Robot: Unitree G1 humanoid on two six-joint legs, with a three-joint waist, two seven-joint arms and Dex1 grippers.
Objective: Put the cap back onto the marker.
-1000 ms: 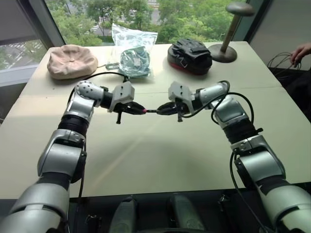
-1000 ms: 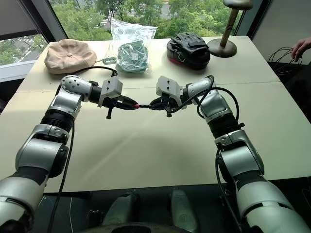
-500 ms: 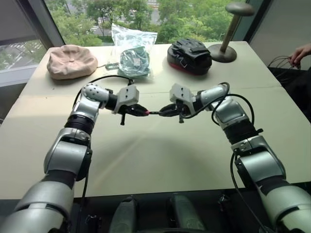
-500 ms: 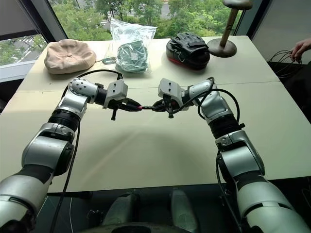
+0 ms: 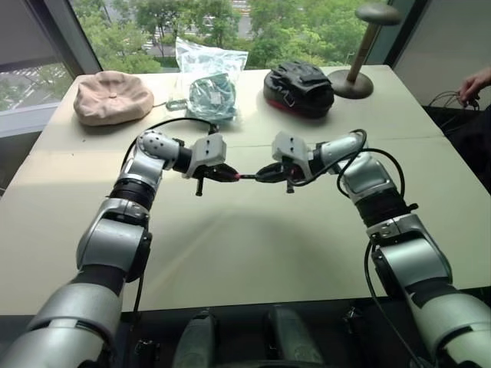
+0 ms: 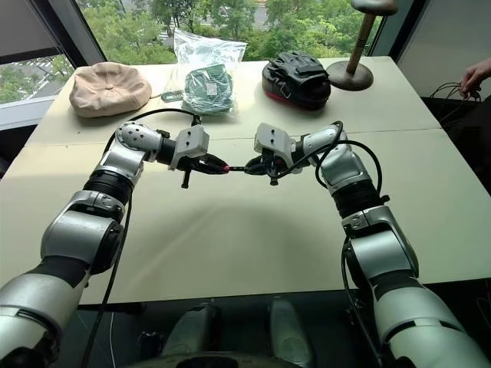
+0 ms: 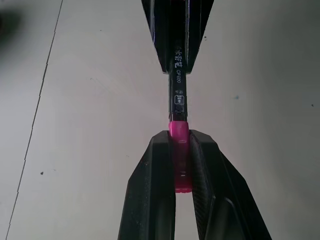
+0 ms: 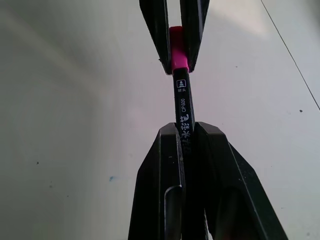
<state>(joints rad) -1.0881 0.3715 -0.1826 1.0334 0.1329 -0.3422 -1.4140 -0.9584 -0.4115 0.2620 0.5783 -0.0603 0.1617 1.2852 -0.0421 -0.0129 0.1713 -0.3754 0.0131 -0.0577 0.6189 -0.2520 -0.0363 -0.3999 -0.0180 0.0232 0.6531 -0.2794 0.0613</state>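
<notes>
My left gripper is pinched tight on the cap, and my right gripper is pinched tight on the marker. I hold both up over the middle of the table, with the cap on the left and the marker on the right. The marker's end meets the mouth of the cap, and I think it is already a little way in.

The cap is tiny, light and hard. It looks smooth, so it may slip if I push crookedly. I hold it by its sides, with its mouth free. The marker is thin, stiff and light. I grip its dark barrel near the middle, which keeps it straight. Its fine tip could get hurt, so both must stay in one line.

The table is pale, flat and bare under my hands. At the far side lie a pink hat, a clear bag, a black glove and a stand. Big windows show green trees. A person's hand is at the far right.
</notes>
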